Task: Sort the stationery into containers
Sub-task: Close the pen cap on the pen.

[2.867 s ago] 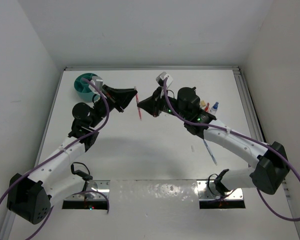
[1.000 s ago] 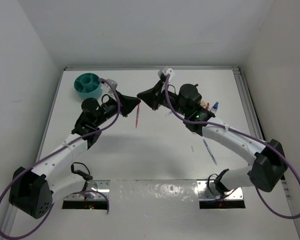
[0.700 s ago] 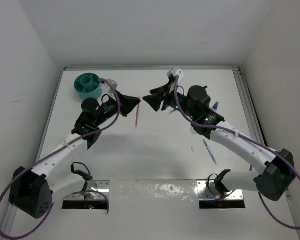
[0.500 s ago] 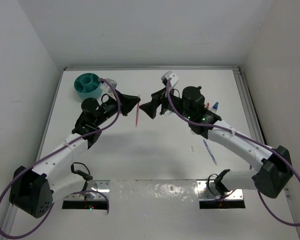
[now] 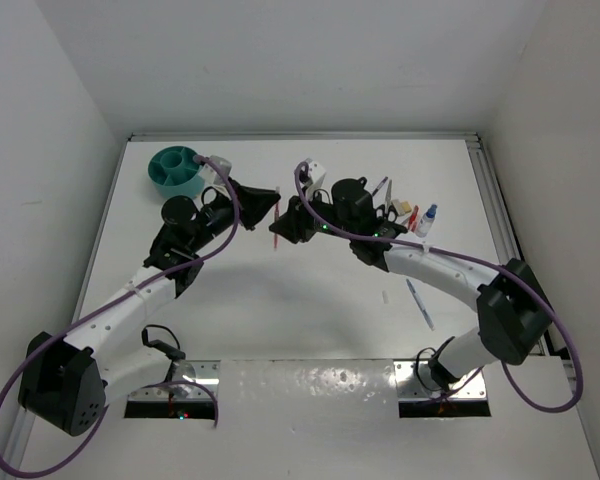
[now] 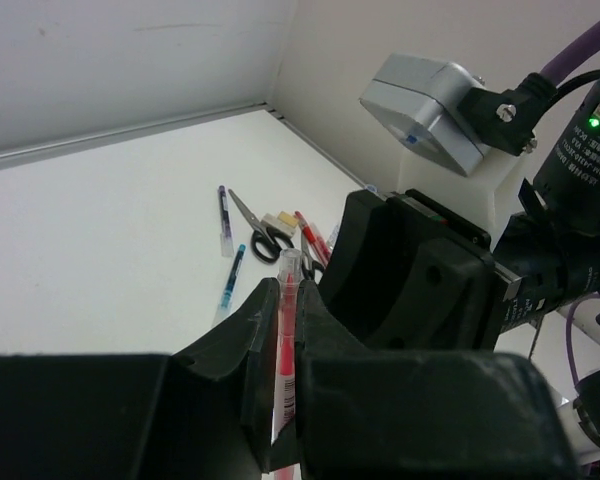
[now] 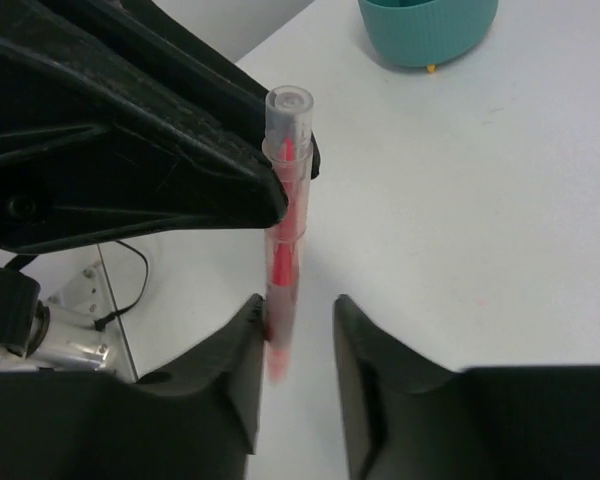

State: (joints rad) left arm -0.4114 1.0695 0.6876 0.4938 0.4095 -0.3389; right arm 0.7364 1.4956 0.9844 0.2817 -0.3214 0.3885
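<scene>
My left gripper (image 5: pixel 273 207) is shut on a red pen (image 5: pixel 276 233) and holds it upright above the table; the left wrist view shows the pen (image 6: pixel 285 330) pinched between the jaws (image 6: pixel 287 300). My right gripper (image 5: pixel 286 228) is open, its jaws on either side of the pen's lower end (image 7: pixel 283 250); the pen rests against the left finger (image 7: pixel 242 345), with a gap to the other. The teal organiser (image 5: pixel 176 168) stands at the far left and shows in the right wrist view (image 7: pixel 430 30).
Scissors (image 6: pixel 255 225), a purple pen (image 6: pixel 223 220), a blue pen (image 6: pixel 230 285), a beige block (image 6: pixel 277 218) and another red pen (image 6: pixel 315 235) lie together at the far right. A blue-capped bottle (image 5: pixel 429 216) stands there. A blue pen (image 5: pixel 420 303) lies nearer.
My right gripper let go of the red pen and drew back to the right, then came back left with its jaws open around the pen's lower end. The left gripper kept holding the pen.
</scene>
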